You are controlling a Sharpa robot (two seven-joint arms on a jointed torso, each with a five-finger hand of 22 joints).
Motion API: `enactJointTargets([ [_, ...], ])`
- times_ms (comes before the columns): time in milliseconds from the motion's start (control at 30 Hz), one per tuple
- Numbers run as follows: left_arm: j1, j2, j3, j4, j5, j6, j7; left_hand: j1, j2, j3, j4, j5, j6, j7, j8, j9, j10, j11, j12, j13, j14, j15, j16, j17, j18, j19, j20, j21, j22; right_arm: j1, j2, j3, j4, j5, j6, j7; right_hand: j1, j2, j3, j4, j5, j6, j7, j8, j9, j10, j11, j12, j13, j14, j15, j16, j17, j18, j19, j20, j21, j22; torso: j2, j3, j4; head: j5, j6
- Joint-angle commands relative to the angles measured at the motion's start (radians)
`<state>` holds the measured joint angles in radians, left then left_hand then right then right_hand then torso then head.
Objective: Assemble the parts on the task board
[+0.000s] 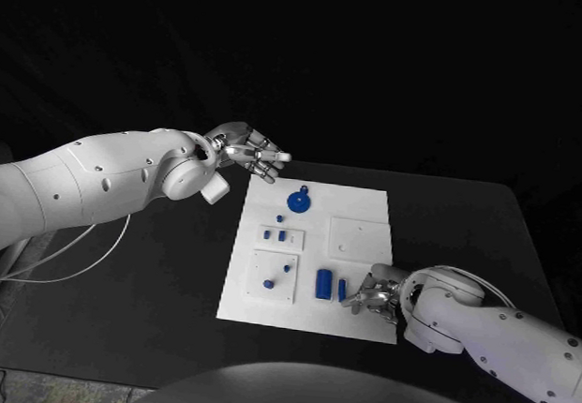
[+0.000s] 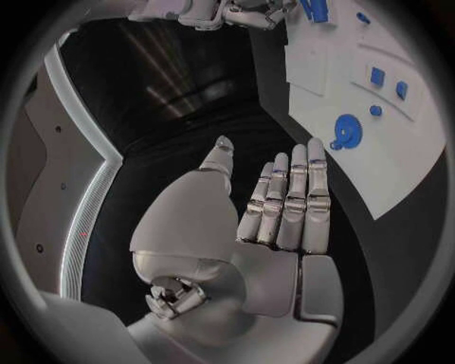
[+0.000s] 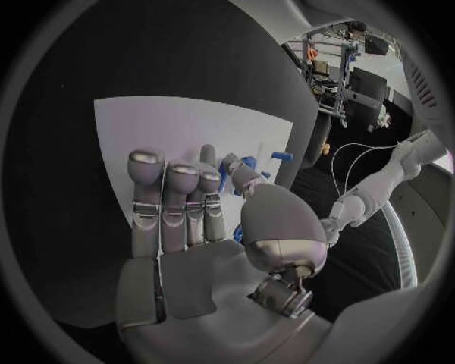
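The task board (image 1: pixel 354 263) lies in the middle of the black surface (image 1: pixel 505 237) and serves as the landmark. At its near right corner the right hand (image 1: pixel 373 295) rests low on the white plate, fingers close beside a small blue peg (image 1: pixel 342 287); whether it grips anything cannot be told. Just left of that peg stands a blue cylinder (image 1: pixel 323 281), and further left a small blue piece (image 1: pixel 270 283) sits on a raised white square. Toward the middle, two small blue blocks (image 1: pixel 276 234) sit in a white plate. Near the far edge lies a round blue gear (image 1: pixel 298 201). Beyond the far left corner, the left hand (image 1: pixel 251 149) hovers with fingers spread, holding nothing. No writing is legible.
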<state>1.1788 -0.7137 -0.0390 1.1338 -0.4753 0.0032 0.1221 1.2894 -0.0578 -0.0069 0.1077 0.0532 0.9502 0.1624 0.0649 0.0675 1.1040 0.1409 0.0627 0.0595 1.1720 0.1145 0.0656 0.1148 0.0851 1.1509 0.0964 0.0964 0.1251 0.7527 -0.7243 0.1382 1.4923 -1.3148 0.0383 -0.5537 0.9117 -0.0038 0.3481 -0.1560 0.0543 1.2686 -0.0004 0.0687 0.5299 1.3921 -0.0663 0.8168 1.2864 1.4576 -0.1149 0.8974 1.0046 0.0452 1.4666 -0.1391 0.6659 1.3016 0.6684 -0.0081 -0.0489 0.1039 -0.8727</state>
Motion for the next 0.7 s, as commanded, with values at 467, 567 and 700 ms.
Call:
enactJointTargets([
  [467, 0.000, 0.003, -0.013, -0.001, -0.003, 0.019, 0.000, -0.003, 0.010, -0.005, -0.009, -0.004, -0.004, 0.001, 0.001, 0.000, -0.006, -0.001, 0.000, 0.001, -0.005, 0.004, -0.003, 0.000, 0.009, -0.001, 0.004, 0.006, -0.002, -0.001, 0.009, 0.004, -0.015, -0.012, -0.007, -0.005, -0.013, -0.002, 0.000, -0.004, -0.005, 0.004, -0.006, -0.004, 0.001, 0.002, -0.004, 0.000, 0.000, -0.001, -0.004, 0.005, 0.002, -0.009, 0.054, -0.004, 0.005, -0.001, 0.000, -0.0001, -0.0004, 0.000, 0.000],
  [567, 0.000, 0.003, -0.014, -0.001, -0.003, 0.020, -0.001, -0.003, 0.010, -0.005, -0.009, -0.004, -0.004, 0.001, 0.001, 0.000, -0.006, -0.001, 0.000, 0.001, -0.005, 0.004, -0.003, 0.000, 0.009, -0.001, 0.004, 0.006, -0.002, -0.001, 0.011, 0.004, -0.020, -0.010, 0.007, -0.007, -0.009, -0.002, 0.003, -0.008, -0.005, 0.004, -0.006, -0.004, 0.001, 0.002, -0.004, 0.001, 0.001, 0.000, -0.004, 0.005, 0.002, -0.010, 0.054, -0.004, 0.004, -0.001, 0.000, -0.0003, -0.0003, 0.000, 0.000],
  [700, 0.000, 0.003, -0.015, -0.001, -0.003, 0.020, -0.001, -0.003, 0.010, -0.005, -0.009, -0.004, -0.004, 0.001, 0.001, 0.000, -0.006, -0.001, 0.000, 0.001, -0.005, 0.004, -0.003, 0.000, 0.009, -0.001, 0.004, 0.006, -0.002, -0.001, 0.017, 0.004, -0.034, 0.008, 0.029, -0.012, 0.003, -0.004, 0.006, -0.018, -0.002, 0.002, -0.005, -0.004, 0.002, 0.001, -0.003, 0.000, 0.001, 0.000, -0.002, 0.004, 0.002, -0.010, 0.054, -0.002, 0.002, -0.002, 0.000, -0.0002, -0.0008, -0.001, 0.000],
])
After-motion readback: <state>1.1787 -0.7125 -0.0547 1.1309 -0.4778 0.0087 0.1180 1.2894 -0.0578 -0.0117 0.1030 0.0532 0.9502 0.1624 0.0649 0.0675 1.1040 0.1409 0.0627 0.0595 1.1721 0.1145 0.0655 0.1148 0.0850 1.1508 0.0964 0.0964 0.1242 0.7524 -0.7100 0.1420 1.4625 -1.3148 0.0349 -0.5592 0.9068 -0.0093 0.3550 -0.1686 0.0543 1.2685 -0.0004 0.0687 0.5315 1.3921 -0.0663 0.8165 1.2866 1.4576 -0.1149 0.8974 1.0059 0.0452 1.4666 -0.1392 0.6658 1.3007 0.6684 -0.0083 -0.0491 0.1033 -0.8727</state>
